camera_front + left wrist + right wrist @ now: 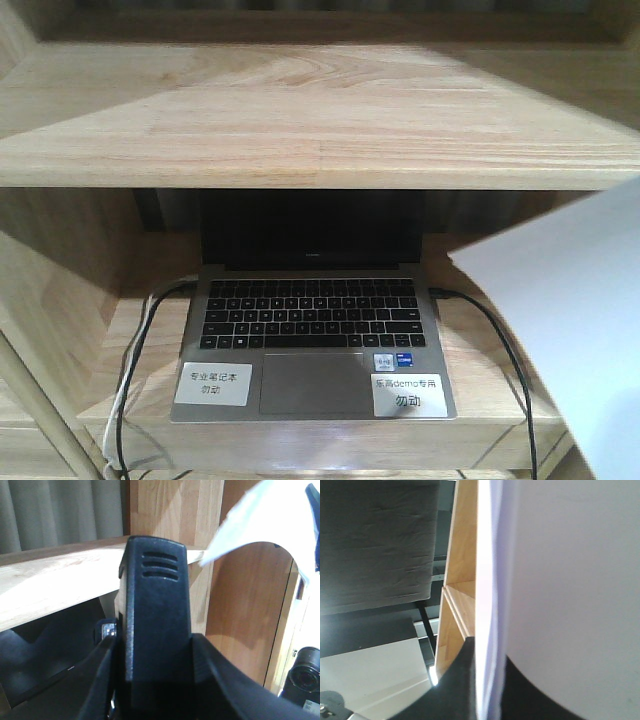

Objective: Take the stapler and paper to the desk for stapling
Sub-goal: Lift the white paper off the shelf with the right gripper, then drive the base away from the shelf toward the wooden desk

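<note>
The left gripper (pixel 157 677) is clamping its jaws across the stapler (pixel 157 615), which is looking rigid, smooth-sided and probably weighty, so a mid-body hold is suiting it; the right gripper (pixel 489 680) is pinching the paper (pixel 570 580) near one edge, the light, limp sheet bowing before the shelf (pixel 300 140); the laptop (pixel 310 330) stickers (pixel 213 383) are reading "专业笔记本 勿动" and "乐高demo专用 勿动".

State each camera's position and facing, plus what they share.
Exterior front: faces the shelf unit and open laptop head-on; no robot parts show.
Left wrist: looks along the left gripper, shut on the stapler, toward the shelf unit.
Right wrist: looks along the right gripper, clamping the paper edge-on.
Shared: the paper shows in all three.
</note>
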